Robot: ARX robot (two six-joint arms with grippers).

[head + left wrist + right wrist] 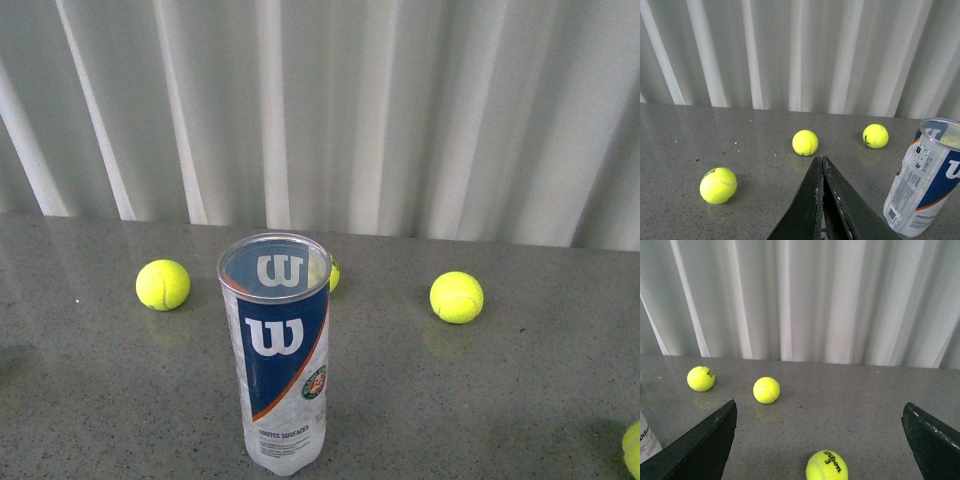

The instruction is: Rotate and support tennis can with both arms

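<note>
From the front view I see the can [277, 352] standing upright, low in the centre of the frame on the grey table [520, 390], open top toward the camera, label with the W facing me. Neither arm shows in that view.

In the left wrist view, the left gripper [821, 162] has its two fingers pressed together, tips meeting at a point low in the frame's centre. The can [923, 178] stands at the lower right edge of that frame, apart from the fingers, not touched.

In the right wrist view, the right gripper [820, 412] has its fingers spread wide, one at the lower left, one at the lower right. Only a sliver of the can [647, 438] shows at the lower left edge, outside the left-hand finger [702, 447]; whether they touch I cannot tell. Nothing is held.

Yellow balls lie about the table: one [163, 284] left of the can, one [456, 297] right of it in the front view. A ball marked 3 [826, 465] sits low between the right fingers.
</note>
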